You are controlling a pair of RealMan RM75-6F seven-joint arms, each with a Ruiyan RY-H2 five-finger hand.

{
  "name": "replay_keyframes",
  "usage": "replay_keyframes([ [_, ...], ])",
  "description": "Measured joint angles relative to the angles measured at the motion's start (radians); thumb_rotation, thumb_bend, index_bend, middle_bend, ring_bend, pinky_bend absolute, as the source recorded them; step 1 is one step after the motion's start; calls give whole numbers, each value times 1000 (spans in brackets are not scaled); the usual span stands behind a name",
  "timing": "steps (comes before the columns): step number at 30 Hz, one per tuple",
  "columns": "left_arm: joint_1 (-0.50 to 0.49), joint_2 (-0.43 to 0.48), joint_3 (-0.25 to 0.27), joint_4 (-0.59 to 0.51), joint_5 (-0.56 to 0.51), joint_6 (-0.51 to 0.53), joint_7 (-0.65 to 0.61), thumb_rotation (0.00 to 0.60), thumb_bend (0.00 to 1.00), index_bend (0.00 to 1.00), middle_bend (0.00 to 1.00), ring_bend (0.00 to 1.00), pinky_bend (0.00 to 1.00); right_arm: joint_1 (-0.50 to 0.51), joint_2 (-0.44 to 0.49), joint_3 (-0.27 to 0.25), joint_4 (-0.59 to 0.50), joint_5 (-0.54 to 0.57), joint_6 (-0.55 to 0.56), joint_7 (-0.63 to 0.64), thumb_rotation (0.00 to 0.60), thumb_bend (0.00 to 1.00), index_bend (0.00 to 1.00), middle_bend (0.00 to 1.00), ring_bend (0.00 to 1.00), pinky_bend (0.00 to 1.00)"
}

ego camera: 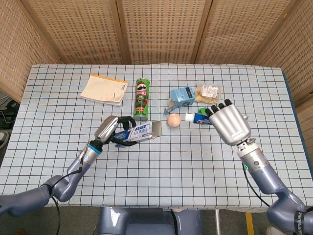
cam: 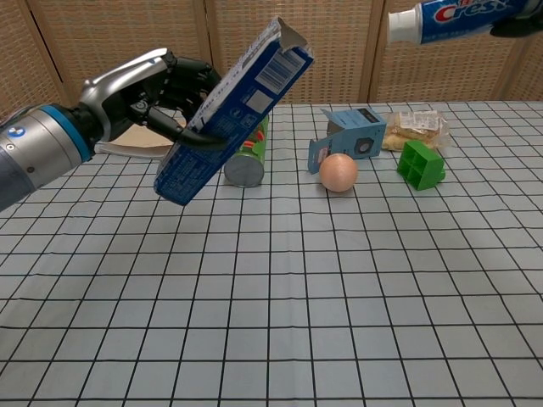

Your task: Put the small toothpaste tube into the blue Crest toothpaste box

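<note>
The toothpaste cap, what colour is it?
White. The cap on the toothpaste tube shows best in the chest view.

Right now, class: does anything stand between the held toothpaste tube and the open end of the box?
Nothing visible does. The toothpaste tube and the box are both lifted; the egg sits on the table below.

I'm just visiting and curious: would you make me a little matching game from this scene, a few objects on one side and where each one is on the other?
Things:
1. Crest toothpaste box
2. toothpaste tube
3. Pringles can
4. egg

Places:
A. lying on the table beside the green block
B. held in the air by the right hand
C. on the table, in front of the small light-blue carton
D. held tilted in the air by the left hand

Pairs: 1-D, 2-B, 3-A is wrong; 3 lies on the table next to the notebook.

Correct pairs: 1-D, 2-B, 4-C.
</note>
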Motion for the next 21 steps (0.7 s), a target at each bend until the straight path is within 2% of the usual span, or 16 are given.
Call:
replay_keyframes([
  [5, -36, -34, -21, 30, -27, -27, 2, 600, 35, 622, 540, 574, 548, 32, 52, 37, -27, -9, -5, -47, 600, 636, 660, 678, 665, 567],
  [10, -58, -63, -34, 64, -46, -39, -2, 600, 35, 623, 540, 574, 548, 64, 92, 51, -62, -27, -37, -76, 600, 636, 664, 683, 668, 575],
  [21, -72, -75, -34, 105, -59, -33, -29, 600, 33, 623, 540, 574, 548, 103, 84, 40, -90, -53, -78, -157, 600, 636, 667, 684, 669, 578],
])
